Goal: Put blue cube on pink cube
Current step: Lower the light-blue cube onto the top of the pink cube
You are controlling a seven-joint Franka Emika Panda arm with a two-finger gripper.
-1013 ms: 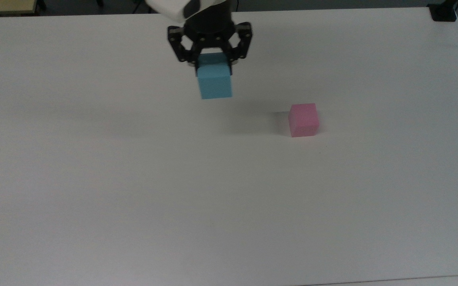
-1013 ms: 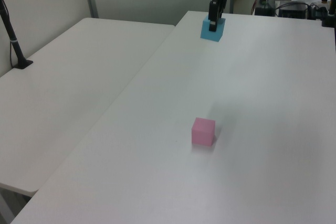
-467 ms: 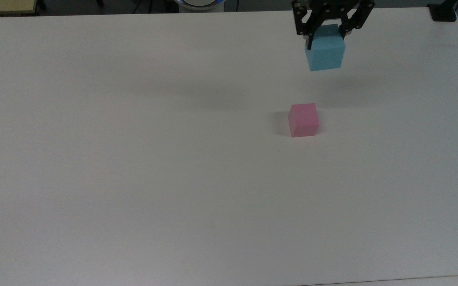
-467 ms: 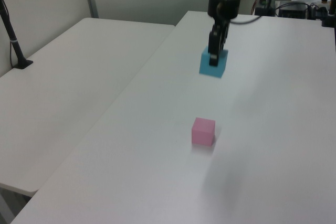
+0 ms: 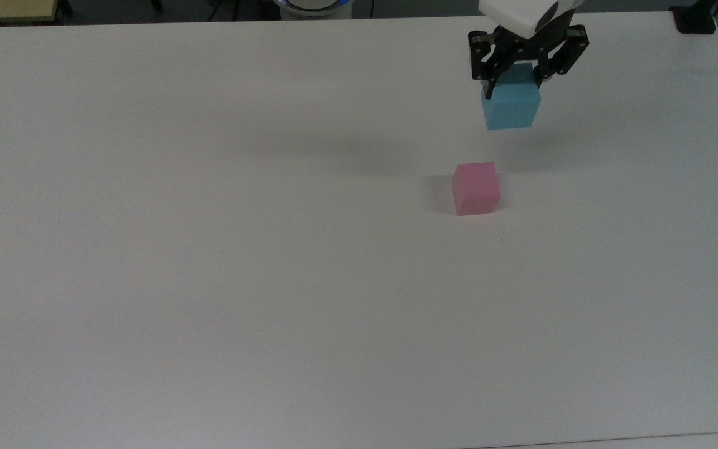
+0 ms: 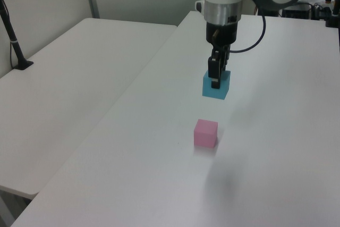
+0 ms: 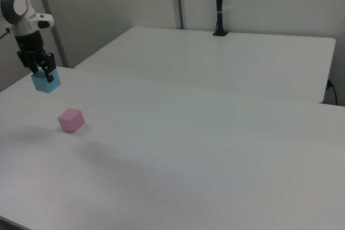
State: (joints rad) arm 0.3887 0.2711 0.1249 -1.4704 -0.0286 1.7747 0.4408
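Blue cube and pink cube are not yet stacked, so the task is judged to be partway done: the pick-up is complete, the placing is not.

Nearest in the left view, the pink cube [image 6: 205, 133] is seen resting flat on the white table [image 6: 276, 152], its top face bare and nothing touching it. It appears likewise in the top view [image 5: 476, 188] and in the right view [image 7: 70, 120], with open tabletop all around.

Farther back, the blue cube [image 6: 216, 84] is held off the table, as far as its detached shadow suggests. It is gripped by the gripper [image 6: 215, 75], whose black fingers are closed against two opposite faces of the cube (the lower part of the cube hangs below the fingertips). In the top view the blue cube [image 5: 512, 105] is seen above the pink one in the frame and slightly toward the top view's right, near it but clearly apart; the gripper [image 5: 513, 86] is seen clamped on its upper part. In the right view the blue cube [image 7: 46, 82] is seen beyond the pink cube, under the gripper [image 7: 43, 71].

What is left, by judgement: the held cube has to be carried over the pink cube, squared with its top face, lowered until the faces meet, and released.

Farthest away, a second white table [image 6: 74, 73] and a black post [image 6: 13, 41] are seen in the left view.
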